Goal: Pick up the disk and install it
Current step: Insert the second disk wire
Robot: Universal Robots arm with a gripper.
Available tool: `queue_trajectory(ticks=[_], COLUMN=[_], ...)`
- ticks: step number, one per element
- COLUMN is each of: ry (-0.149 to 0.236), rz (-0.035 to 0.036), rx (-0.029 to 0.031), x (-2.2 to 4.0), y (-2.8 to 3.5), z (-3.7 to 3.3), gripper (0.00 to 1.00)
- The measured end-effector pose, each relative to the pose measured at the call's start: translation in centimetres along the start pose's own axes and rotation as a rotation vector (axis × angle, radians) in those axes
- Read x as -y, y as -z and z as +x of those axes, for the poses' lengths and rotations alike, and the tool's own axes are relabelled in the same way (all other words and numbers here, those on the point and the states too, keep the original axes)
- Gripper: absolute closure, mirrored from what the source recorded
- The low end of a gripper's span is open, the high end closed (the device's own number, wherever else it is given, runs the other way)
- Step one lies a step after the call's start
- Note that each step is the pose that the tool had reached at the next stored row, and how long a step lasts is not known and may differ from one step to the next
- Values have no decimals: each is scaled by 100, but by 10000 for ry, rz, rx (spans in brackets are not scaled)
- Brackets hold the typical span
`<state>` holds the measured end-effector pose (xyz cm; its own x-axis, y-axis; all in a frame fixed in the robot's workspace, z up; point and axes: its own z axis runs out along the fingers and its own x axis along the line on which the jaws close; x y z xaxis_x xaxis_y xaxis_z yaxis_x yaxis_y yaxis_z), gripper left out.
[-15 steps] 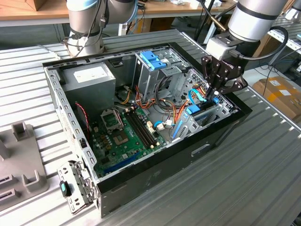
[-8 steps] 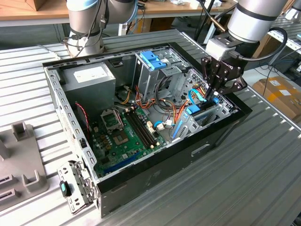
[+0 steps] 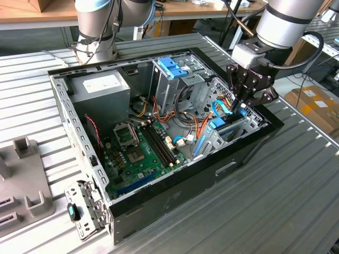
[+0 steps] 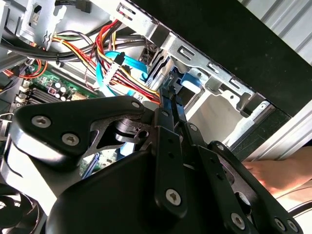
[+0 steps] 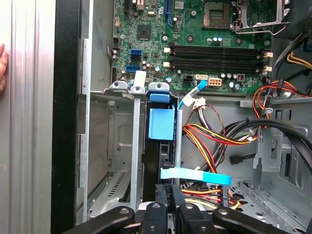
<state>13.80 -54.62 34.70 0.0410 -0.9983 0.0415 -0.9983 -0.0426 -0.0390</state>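
One open computer case (image 3: pixel 175 209) lies on its side; at its drive bay (image 3: pixel 233 129), the disk (image 5: pixel 161 127) stands on edge in a slot, the gripper (image 3: pixel 244 106) fingers closed together on its rear end.

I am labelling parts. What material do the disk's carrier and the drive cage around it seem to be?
The disk's carrier looks like light-blue plastic, matte and evenly coloured. The drive cage looks like bare sheet metal, grey with a dull sheen and folded, punched edges.
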Motion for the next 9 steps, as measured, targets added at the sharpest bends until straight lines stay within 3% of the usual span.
queue_trajectory(ticks=[9], ry=[0], rz=[0], rx=[-1], x=[-10], y=[-1], z=[2], gripper=[84])
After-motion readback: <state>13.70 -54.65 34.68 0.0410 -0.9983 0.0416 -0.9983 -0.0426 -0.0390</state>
